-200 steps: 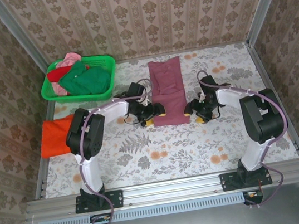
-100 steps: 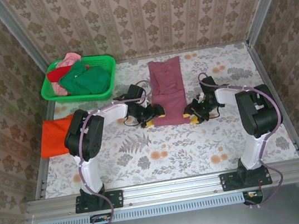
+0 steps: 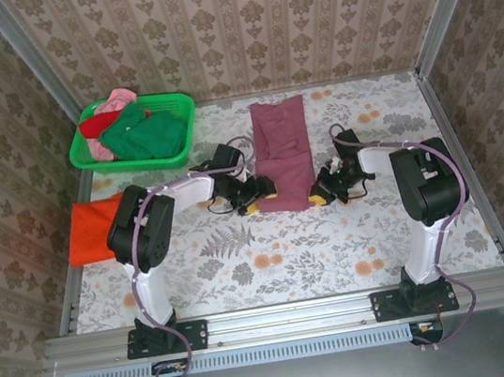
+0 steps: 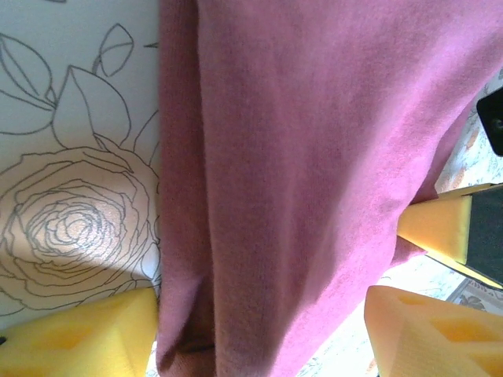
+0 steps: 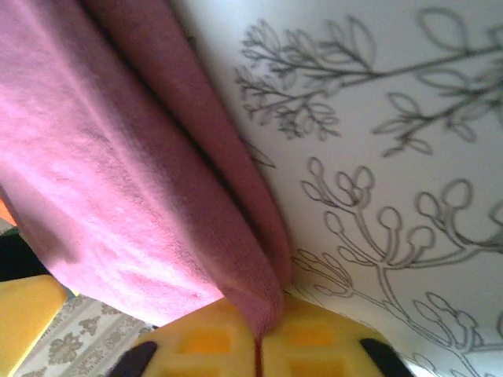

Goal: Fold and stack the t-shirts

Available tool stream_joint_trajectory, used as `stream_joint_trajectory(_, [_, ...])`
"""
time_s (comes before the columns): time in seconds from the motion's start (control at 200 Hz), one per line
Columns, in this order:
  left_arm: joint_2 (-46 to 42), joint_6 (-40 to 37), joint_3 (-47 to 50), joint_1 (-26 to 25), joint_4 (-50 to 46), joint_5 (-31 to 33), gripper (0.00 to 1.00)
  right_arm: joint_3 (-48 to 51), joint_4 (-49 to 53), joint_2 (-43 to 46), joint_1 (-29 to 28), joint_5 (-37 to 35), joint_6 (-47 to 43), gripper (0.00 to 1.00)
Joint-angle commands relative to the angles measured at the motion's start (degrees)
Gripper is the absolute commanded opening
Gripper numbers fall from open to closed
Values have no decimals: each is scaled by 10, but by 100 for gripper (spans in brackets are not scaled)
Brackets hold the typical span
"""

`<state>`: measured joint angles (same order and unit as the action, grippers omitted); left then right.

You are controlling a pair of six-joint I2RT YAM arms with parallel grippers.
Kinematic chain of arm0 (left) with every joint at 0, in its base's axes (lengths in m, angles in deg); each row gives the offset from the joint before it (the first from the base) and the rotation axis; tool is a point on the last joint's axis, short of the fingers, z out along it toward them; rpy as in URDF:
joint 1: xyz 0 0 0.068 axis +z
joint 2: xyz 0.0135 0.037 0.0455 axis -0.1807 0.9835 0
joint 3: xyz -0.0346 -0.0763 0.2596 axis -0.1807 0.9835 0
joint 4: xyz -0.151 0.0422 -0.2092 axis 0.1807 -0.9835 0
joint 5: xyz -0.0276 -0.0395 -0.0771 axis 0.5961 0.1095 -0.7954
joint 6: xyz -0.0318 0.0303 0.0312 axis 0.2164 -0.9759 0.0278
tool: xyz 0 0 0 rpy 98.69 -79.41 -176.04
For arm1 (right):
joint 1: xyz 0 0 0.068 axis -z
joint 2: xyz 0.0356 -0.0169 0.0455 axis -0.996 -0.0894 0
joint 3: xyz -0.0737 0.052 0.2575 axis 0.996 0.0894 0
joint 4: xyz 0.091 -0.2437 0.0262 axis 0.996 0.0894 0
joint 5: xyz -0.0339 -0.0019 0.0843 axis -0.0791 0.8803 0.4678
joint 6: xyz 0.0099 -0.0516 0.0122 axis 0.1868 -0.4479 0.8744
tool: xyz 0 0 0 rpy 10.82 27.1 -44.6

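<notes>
Maroon t-shirt (image 3: 281,151): folded lengthwise, flat mid-bench (image 3: 272,261). Right end effector (image 5: 258,338): pads clamped on its near right corner. Left end effector (image 3: 258,197): pads apart, straddling its near left corner.

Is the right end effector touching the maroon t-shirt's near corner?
Touching. The right wrist view shows the right end effector shut, with a corner of the maroon t-shirt pinched between its two yellow halves.

The left arm (image 3: 147,266) and the right arm (image 3: 427,236) have white links, big black joints, thin purple cables (image 3: 171,183), black base plates (image 3: 165,339), and yellow wedge-shaped foam fingertips (image 4: 428,338).
</notes>
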<state>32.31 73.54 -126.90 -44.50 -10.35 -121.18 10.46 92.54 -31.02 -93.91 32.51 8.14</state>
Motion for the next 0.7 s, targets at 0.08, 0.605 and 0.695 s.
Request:
stream_joint_trajectory(0.08, [-10, 15, 34, -9, -5, -16, 57, -4, 8, -6, -2, -8, 1, 0])
stream_joint_trajectory(0.605, [-11, -27, 14, -16, -61, -26, 0, 1, 96, 47, -4, -15, -63, 0])
stream_joint_trajectory(0.695, [-27, -55, 17, -18, -110, -46, 0, 27, 140, 80, -10, -17, -98, 0])
